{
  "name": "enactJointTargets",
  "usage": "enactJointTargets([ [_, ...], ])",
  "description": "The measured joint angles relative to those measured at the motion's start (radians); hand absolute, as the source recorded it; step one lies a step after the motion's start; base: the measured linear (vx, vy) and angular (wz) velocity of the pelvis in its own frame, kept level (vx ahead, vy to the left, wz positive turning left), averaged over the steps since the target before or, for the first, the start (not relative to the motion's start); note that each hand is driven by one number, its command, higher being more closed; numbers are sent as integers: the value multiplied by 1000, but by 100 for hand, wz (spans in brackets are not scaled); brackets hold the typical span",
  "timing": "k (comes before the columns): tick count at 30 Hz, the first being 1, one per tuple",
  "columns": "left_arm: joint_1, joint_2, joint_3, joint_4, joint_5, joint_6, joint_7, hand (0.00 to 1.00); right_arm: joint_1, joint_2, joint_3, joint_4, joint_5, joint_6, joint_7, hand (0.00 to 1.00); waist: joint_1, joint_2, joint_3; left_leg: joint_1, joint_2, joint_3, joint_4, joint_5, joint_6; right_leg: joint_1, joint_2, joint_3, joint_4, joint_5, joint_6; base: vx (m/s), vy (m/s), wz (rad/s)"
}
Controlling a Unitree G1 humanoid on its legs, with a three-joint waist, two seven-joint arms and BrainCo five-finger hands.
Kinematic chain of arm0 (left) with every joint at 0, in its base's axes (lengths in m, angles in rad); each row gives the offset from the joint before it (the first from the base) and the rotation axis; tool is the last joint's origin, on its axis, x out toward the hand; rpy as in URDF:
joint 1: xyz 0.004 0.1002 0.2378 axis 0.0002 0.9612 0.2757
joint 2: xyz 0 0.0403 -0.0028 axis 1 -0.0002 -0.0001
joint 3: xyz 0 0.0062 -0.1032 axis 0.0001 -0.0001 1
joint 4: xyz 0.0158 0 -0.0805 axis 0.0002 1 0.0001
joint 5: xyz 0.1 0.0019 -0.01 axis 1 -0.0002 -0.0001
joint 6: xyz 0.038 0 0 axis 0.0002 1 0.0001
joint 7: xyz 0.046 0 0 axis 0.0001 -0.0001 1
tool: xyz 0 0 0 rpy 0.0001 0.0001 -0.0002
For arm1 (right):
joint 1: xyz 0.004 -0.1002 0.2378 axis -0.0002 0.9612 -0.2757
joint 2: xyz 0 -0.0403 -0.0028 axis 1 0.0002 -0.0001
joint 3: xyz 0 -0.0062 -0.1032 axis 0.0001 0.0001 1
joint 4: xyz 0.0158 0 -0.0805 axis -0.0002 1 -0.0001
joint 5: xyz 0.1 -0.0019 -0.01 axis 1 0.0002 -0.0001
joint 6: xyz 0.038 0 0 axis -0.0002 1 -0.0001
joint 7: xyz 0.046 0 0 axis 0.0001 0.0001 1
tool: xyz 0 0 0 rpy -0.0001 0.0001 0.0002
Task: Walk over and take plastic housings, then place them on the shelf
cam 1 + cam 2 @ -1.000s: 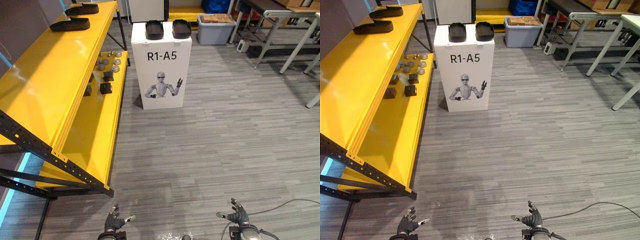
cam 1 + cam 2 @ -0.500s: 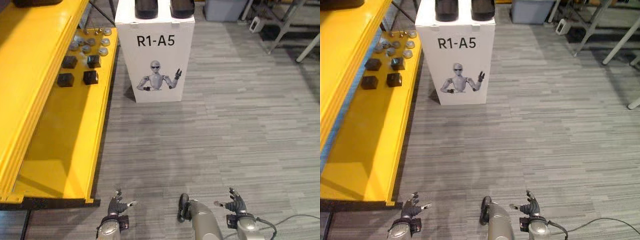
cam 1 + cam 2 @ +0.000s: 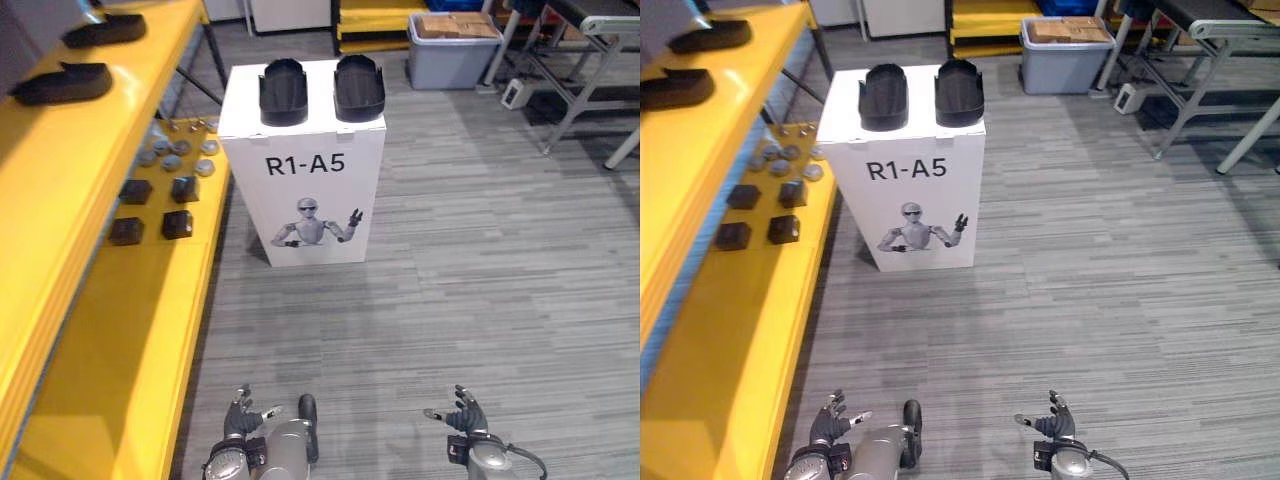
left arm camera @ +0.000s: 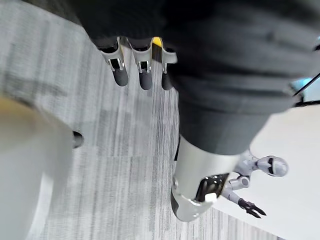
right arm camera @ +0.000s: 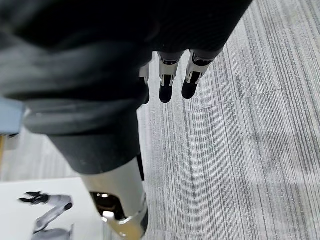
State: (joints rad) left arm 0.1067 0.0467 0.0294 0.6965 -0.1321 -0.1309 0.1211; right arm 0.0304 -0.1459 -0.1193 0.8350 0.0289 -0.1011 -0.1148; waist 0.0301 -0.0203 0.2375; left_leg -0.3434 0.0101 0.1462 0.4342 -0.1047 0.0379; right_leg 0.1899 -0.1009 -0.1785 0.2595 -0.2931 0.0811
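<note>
Two black plastic housings, one on the left (image 3: 283, 92) and one on the right (image 3: 359, 87), lie side by side on top of a white box (image 3: 305, 215) marked with a robot figure. Two more black housings, a near one (image 3: 62, 84) and a far one (image 3: 104, 30), rest on the top board of the yellow shelf (image 3: 60, 190) at the left. My left hand (image 3: 240, 419) and right hand (image 3: 460, 412) hang low over the grey floor, far short of the box, fingers relaxed and holding nothing. The left hand's fingers (image 4: 142, 75) and the right hand's fingers (image 5: 167, 87) point at bare floor.
Small black blocks (image 3: 152, 207) and grey discs (image 3: 178, 155) lie on the shelf's lower board. A grey bin (image 3: 455, 47) with cardboard stands behind the box, and metal table legs (image 3: 575, 100) stand at the right. Grey plank floor lies between me and the box.
The camera has tilted up, so the top of the box and its two housings are in full view again. Both hands stay low and open.
</note>
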Motion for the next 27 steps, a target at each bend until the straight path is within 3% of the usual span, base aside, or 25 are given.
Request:
enactJointTargets([
  [1,1,1,0,9,0,1,0,0,1,4,0,7,-1,0,0,0,1,-3,1,24,-3,5,3,-22,1,-34,-14,10,118,-3,6,540,162,-4],
  [2,4,10,-1,24,0,4,0,0,6,14,1,7,-6,0,-1,0,-6,-19,1,90,-28,7,-14,-58,11,-130,-60,31,402,36,56,639,155,10],
  [3,2,25,-16,35,-1,9,1,0,6,20,4,11,-8,0,0,0,-17,-26,5,169,-52,-4,-29,-98,26,-208,-98,33,642,39,63,517,92,19],
  [5,8,39,-24,43,-1,9,3,0,12,27,11,13,-9,0,0,0,-23,-19,3,299,-56,-16,-75,-135,34,-293,-108,14,781,24,39,534,28,19],
  [6,6,51,-26,51,0,8,4,0,13,26,28,13,-10,-1,1,0,-28,-15,6,374,-51,-30,-130,-136,32,-340,-106,-31,747,1,-1,540,-3,21],
  [7,2,56,-26,54,-1,8,5,0,12,26,33,13,-14,-1,1,0,-31,-10,7,404,-43,-36,-151,-136,32,-366,-102,-55,704,-9,-18,530,-48,35],
  [9,-16,60,-26,68,-1,7,5,0,12,23,42,15,-20,-1,4,0,-47,9,13,471,3,-56,-195,-136,31,-470,-68,-87,472,-12,-31,579,-125,47],
  [11,-24,57,-26,73,-1,7,5,0,16,23,42,16,-20,-1,6,0,-65,16,17,507,40,-83,-207,-147,12,-501,-36,-57,254,39,-32,552,-186,55],
  [12,-23,63,-26,82,0,6,5,0,32,23,42,21,-21,0,9,0,-66,14,14,538,55,-92,-214,-167,-30,-500,-9,-9,99,185,-30,607,-246,58],
  [13,-24,57,-25,99,0,6,4,0,54,18,39,29,-21,0,13,0,-65,22,7,566,84,-105,-205,-192,-72,-476,22,19,74,347,-93,617,-270,35],
  [14,-25,45,-25,112,1,7,3,0,40,7,28,42,-22,1,13,0,-55,43,0,559,114,-106,-179,-188,-95,-481,40,20,113,319,-99,706,-349,20],
  [15,-27,33,-23,112,2,7,1,0,34,7,17,35,-22,0,13,0,-57,45,-1,538,116,-119,-121,-157,-139,-475,36,7,142,270,-106,550,-290,13],
  [16,-28,22,-14,109,3,7,1,0,37,3,14,33,-22,0,13,0,-62,47,1,518,120,-129,-66,-137,-150,-456,33,-4,142,252,-106,599,-320,59],
  [17,-30,-4,2,108,2,7,1,0,64,4,13,7,-22,1,12,0,-69,53,4,423,139,-136,177,-52,-154,-372,30,-45,101,226,-114,434,-231,65],
  [18,-30,-12,7,107,2,7,2,0,74,9,19,-5,-22,0,12,0,-67,51,7,376,160,-136,286,-18,-160,-329,31,-57,74,222,-119,408,-219,61],
  [19,-29,-19,5,102,0,6,1,0,87,24,24,-22,-18,0,11,0,-49,51,7,306,198,-97,438,-53,-165,-257,42,-67,24,220,-124,361,-176,21],
  [20,-29,-22,5,100,0,7,2,0,89,26,22,-28,-14,0,10,0,-43,50,6,281,214,-73,470,-74,-166,-225,45,-73,-1,220,-124,325,-117,15],
  [22,-28,-31,3,95,-1,6,2,0,79,34,14,-35,-3,-3,8,0,-35,50,2,220,232,-3,326,-106,-160,-141,45,-82,-78,220,-123,314,-36,8],
  [24,-25,-30,4,95,-3,6,4,0,78,38,-1,-34,-3,-3,5,0,-32,60,-8,220,214,-9,122,-98,-149,-116,46,-77,-102,220,-119,231,104,-10],
  [25,-24,-31,3,97,-4,6,5,0,81,31,-1,-32,-2,-3,2,0,-30,73,-20,225,192,-19,-53,-41,-133,-114,49,-65,-110,216,-99,289,198,-30],
  [26,-21,-35,1,103,-4,6,5,0,82,19,-5,-25,-3,-3,-3,0,-26,107,-37,225,183,-53,-170,72,-133,-114,70,-47,-111,208,-74,252,186,-31],
  [27,-26,-29,-1,118,-4,7,5,0,80,28,-15,-12,-2,0,-4,0,-24,94,-37,238,172,-43,-175,76,-128,-107,60,-33,-115,208,-68,214,149,-20],
])
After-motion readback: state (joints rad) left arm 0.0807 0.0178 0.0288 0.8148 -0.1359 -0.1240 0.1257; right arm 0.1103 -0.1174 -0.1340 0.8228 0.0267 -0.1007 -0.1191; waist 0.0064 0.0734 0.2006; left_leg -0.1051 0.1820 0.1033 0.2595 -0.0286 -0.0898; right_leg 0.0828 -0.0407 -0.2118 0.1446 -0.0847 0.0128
